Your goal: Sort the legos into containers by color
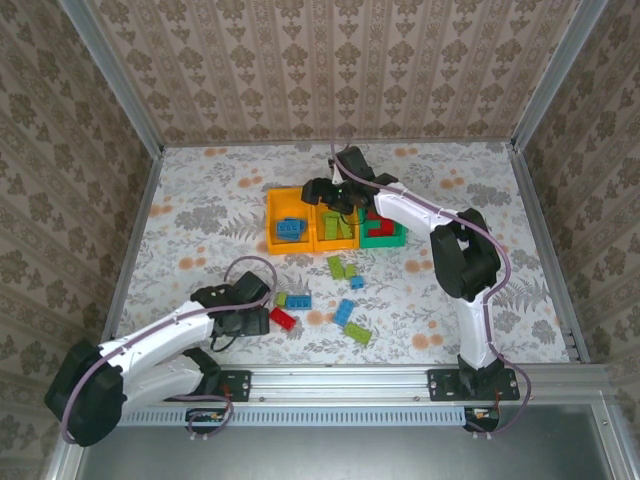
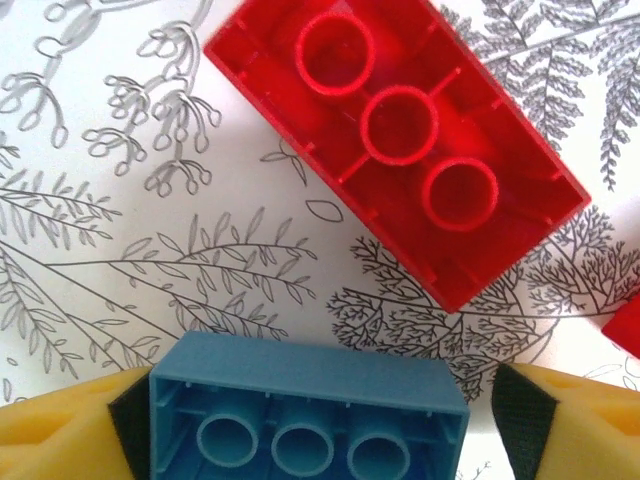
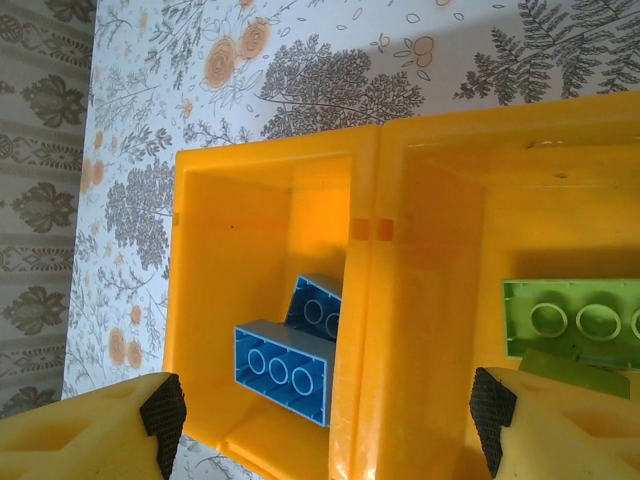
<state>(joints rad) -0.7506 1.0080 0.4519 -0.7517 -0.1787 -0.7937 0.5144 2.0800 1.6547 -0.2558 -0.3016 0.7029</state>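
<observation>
Several legos sat sorted in three containers; roughly eight lay loose on the worktop. My left jaws straddled a blue brick, unclosed; my right jaws hung spread, empty.

place: robot lab test cell | evidence: aluminium frame, wallpapered panels, floral tabletop

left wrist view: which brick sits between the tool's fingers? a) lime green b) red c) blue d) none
c: a blue brick lies underside up inside the open left tool, while the red brick lies on the table beyond it.
</observation>
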